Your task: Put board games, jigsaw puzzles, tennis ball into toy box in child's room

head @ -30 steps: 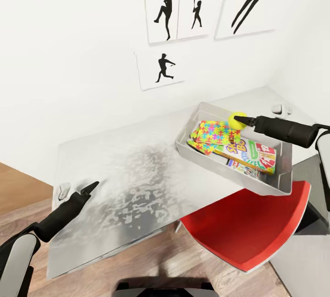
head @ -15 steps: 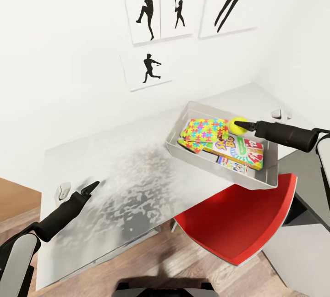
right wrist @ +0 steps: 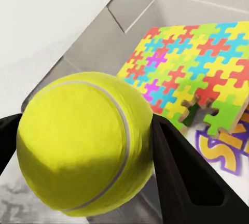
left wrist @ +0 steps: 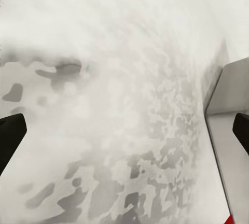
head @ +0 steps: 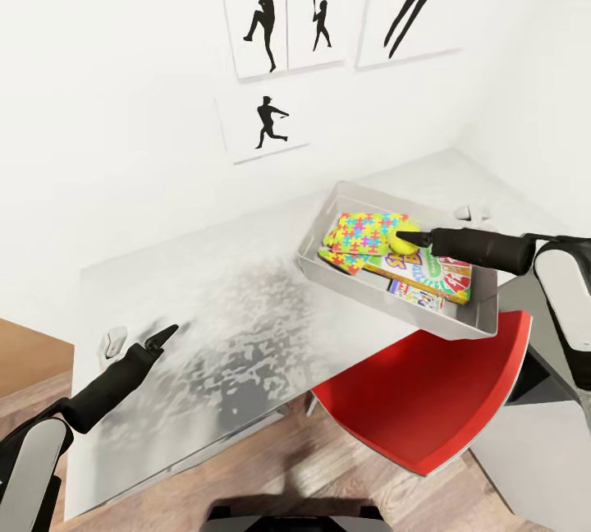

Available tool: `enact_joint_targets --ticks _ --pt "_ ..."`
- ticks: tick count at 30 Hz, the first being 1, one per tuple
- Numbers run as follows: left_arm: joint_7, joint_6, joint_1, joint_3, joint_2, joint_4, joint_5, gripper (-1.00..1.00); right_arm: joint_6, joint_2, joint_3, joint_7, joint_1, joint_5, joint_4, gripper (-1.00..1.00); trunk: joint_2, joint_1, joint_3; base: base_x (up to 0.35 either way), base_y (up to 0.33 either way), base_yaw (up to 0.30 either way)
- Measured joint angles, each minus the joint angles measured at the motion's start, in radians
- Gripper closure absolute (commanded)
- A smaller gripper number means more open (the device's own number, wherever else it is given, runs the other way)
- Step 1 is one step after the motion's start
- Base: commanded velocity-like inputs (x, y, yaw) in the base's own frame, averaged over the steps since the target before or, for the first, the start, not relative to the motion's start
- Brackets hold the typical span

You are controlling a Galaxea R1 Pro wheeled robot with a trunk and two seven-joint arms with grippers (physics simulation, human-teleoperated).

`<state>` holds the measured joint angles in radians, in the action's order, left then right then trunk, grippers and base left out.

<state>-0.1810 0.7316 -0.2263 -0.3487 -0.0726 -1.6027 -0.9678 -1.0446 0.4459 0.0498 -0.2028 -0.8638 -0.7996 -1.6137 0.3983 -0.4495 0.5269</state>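
The grey toy box (head: 460,320) stands at the table's right end. Inside it lie colourful jigsaw puzzles (head: 368,234) and board games (head: 435,273), one labelled Skip-Bo. My right gripper (head: 404,240) hangs over the box, shut on the yellow tennis ball (head: 401,243). The right wrist view shows the tennis ball (right wrist: 85,141) gripped between the dark fingers (right wrist: 176,167), above a jigsaw puzzle (right wrist: 199,84). My left gripper (head: 164,337) hovers over the table's near left part. Its fingertips (left wrist: 10,136) stand far apart in the left wrist view, open and empty.
The mottled grey table (head: 230,302) runs along a white wall hung with baseball silhouette pictures (head: 267,117). A red chair (head: 427,401) sits tucked under the table's right end, below the box. Wooden floor (head: 25,360) shows at the left.
The head camera swung at first, shifting the whole picture. Since then my right gripper has carried the tennis ball left and slightly down, over the middle of the toy box. The left arm has stayed put.
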Motion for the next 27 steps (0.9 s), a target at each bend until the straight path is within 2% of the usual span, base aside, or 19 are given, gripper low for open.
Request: enact_joint_targets --ticks 2,7,11,24,27 --pt "0.0 0.0 0.0 0.0 0.0 0.0 0.0 -1.0 0.0 0.0 0.011 0.018 -0.001 0.001 0.0 1.0 0.0 0.0 0.0 0.0 0.0 -0.001" --pt "0.0 0.0 0.0 0.0 0.0 0.0 0.0 -1.0 0.0 -0.002 0.041 0.126 -0.007 0.003 0.002 1.0 0.0 0.0 0.0 0.0 0.0 0.0" --pt "0.0 0.0 0.0 0.0 0.0 0.0 0.001 -1.0 0.0 0.001 0.051 0.171 -0.008 0.008 0.003 1.0 0.0 0.0 0.0 0.0 0.0 0.0" --pt "0.0 0.0 0.0 -0.001 -0.001 0.0 0.001 -1.0 0.0 0.006 0.061 0.2 -0.006 0.011 0.005 1.0 0.0 0.0 0.0 0.0 0.0 0.0" --pt "0.0 0.0 0.0 -0.001 -0.001 0.0 0.001 -1.0 0.0 0.015 0.062 0.202 -0.005 0.012 0.005 1.0 0.0 0.0 0.0 0.0 0.0 0.0"
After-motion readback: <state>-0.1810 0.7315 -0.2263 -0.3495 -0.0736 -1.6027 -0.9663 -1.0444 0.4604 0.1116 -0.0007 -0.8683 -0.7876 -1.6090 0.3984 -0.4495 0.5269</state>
